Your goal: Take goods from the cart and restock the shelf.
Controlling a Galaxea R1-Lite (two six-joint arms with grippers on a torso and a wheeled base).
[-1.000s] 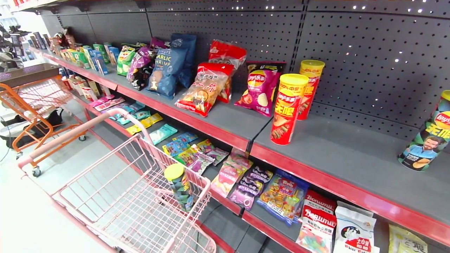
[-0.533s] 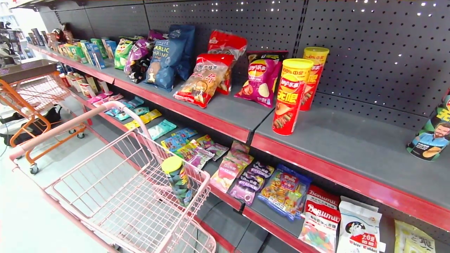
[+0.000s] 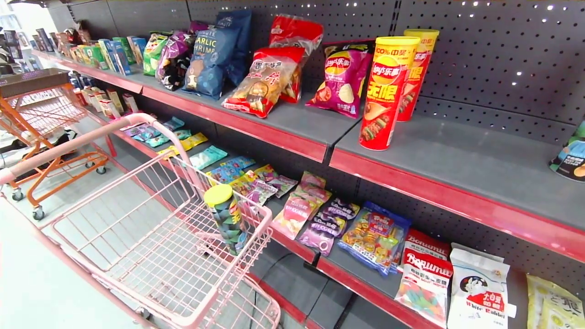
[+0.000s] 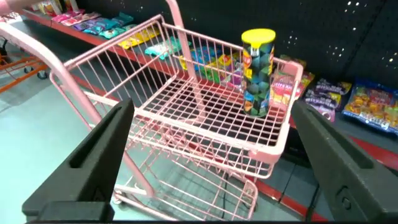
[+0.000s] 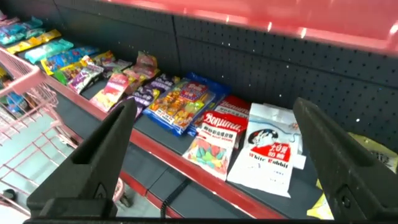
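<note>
Long store shelf (image 3: 457,160), dark pegboard back, red front edge. Upper tier: snack bags (image 3: 256,87) on robot's left, two tall red-and-yellow chip cans (image 3: 388,91) upright near middle, w/ wide bare grey stretch to their right, then a dark green can (image 3: 571,155) cut by frame edge. Lower tier packed w/ candy bags (image 3: 374,237).

Pink wire cart (image 3: 73,145) parked in front of shelf, on robot's left, basket almost bare. Just one item inside: green-patterned chip can (image 3: 226,219) w/ yellow lid, upright in corner nearest shelf, against wire wall.

Left end effector (image 4: 211,165) spread wide, holding nothing, hovering above & apart from cart, roughly facing the can. Right end effector (image 5: 211,165) likewise wide open & empty, over lower tier's candy bags.

Progress, as a guess: restock looks mostly done, since cart is nearly cleared & cans stand on upper tier; can't confirm which of those came from cart. Left to do: grab the one can in cart, lift out, stand it on bare stretch of upper tier.
</note>
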